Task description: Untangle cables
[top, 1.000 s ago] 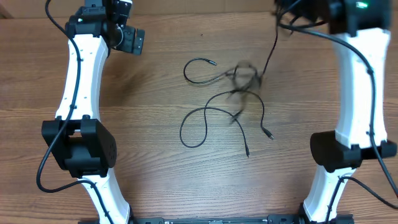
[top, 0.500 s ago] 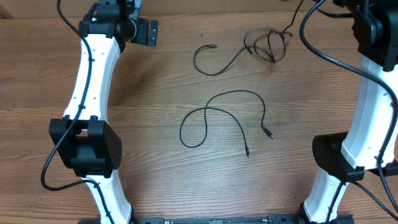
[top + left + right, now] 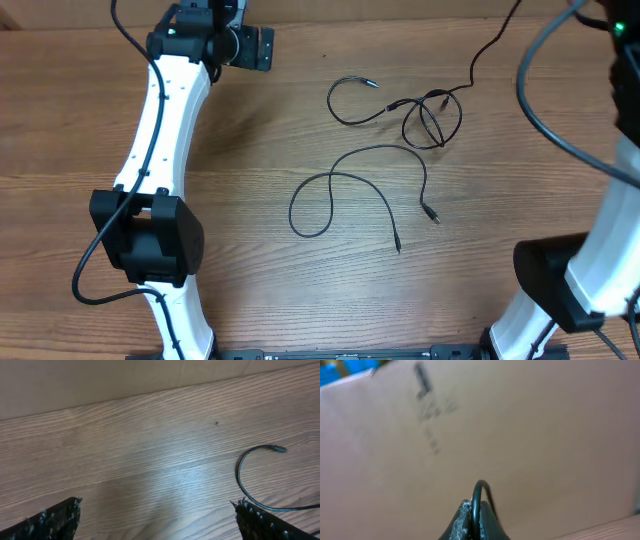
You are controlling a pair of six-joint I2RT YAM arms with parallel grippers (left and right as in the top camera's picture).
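Observation:
One black cable (image 3: 345, 176) lies alone in a loop at mid-table, both plug ends toward the front. Farther back, two cables form a small tangle (image 3: 430, 118). One of them arcs left to a silvery tip (image 3: 372, 84). The other strand (image 3: 487, 52) rises to the top right edge. My right gripper (image 3: 479, 510) is shut on a black cable (image 3: 480, 491), held high; it is out of the overhead view. My left gripper (image 3: 262, 47) (image 3: 160, 520) is open and empty at the back, left of the arcing cable (image 3: 240, 472).
A cardboard wall (image 3: 100, 380) runs along the table's back edge and fills the right wrist view. The white left arm (image 3: 160, 130) spans the left side. The right arm (image 3: 615, 200) stands at the right. Thick black arm wires (image 3: 545, 100) hang at top right.
The tangle has been pulled back and right, away from the lone cable, which has stayed put. The right gripper rose out of view. The left gripper moved right.

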